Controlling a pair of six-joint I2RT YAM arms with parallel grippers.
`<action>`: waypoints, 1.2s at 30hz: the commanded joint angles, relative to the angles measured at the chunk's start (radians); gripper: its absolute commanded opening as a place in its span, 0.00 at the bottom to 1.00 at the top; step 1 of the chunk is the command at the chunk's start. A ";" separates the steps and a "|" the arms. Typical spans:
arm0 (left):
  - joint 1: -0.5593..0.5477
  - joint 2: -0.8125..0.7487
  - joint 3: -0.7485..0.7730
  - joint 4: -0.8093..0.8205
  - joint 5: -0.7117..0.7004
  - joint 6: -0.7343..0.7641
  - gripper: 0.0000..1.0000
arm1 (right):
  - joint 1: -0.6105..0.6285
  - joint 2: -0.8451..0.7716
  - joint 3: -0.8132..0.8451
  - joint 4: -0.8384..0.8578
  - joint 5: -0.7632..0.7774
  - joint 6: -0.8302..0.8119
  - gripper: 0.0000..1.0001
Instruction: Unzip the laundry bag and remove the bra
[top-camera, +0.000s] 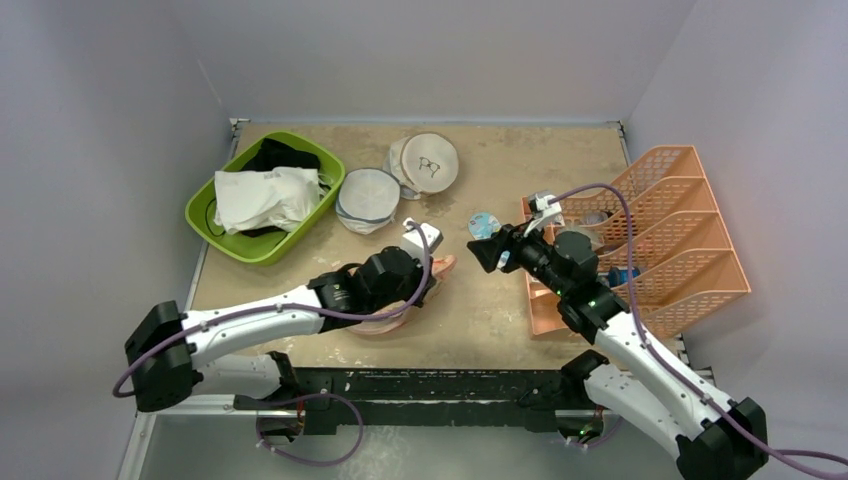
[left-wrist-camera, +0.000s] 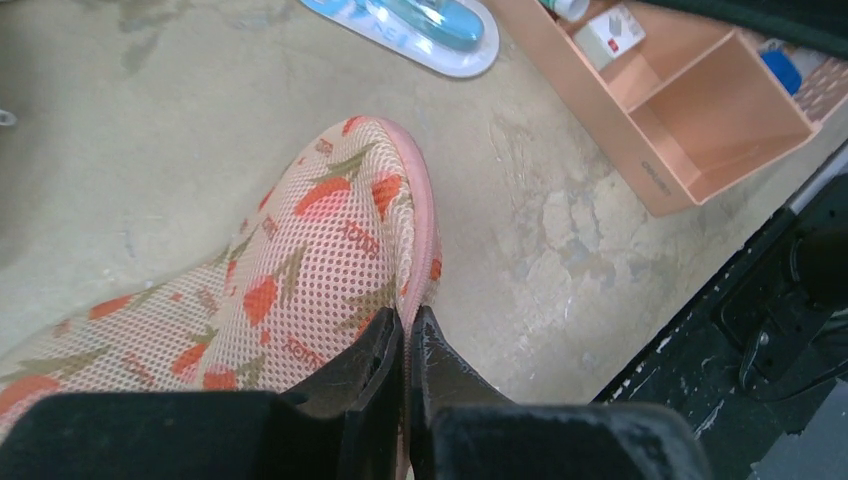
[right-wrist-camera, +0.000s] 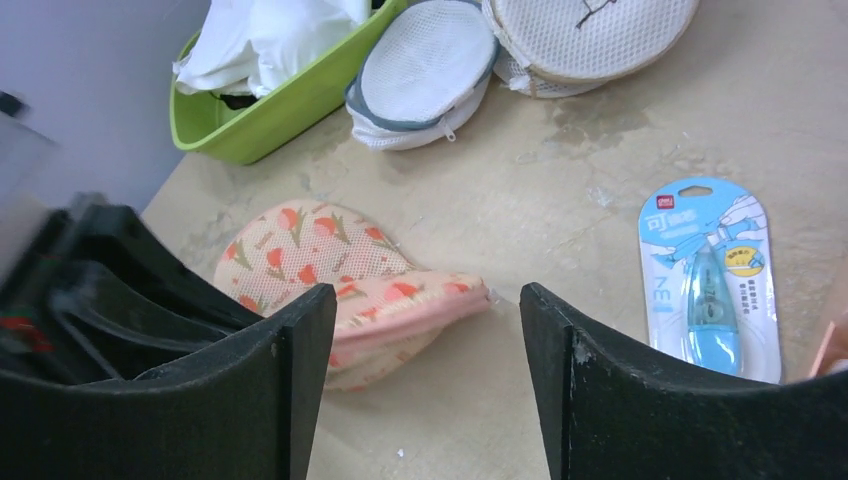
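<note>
The laundry bag (right-wrist-camera: 330, 250) lies shut by the near edge of the desk (top-camera: 520, 160), left of centre; no bra shows. My left claw (left-wrist-camera: 408, 345) is pressed together on the bag's pink rim. My right claw (right-wrist-camera: 425, 380) hangs spread, apart from the bag. I judge unzipping not yet begun. The next move needs the zip pull, which I cannot make out.

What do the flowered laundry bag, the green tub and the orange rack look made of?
The laundry bag: soft mesh fabric, matte; fine holes show across the print, with a smooth pink trim. The green tub: likely rigid plastic, slight sheen on its rim. The orange rack: probably moulded plastic, lattice walls.
</note>
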 joint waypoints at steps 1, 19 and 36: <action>-0.010 0.078 0.004 0.142 0.096 -0.043 0.08 | -0.004 -0.033 0.000 -0.035 0.080 -0.036 0.71; -0.015 -0.044 -0.072 0.107 -0.026 -0.060 0.83 | -0.002 0.108 0.022 0.030 -0.058 -0.128 0.74; 0.287 -0.300 -0.126 -0.137 -0.232 -0.246 0.99 | 0.044 0.351 0.051 0.173 -0.243 -0.184 0.75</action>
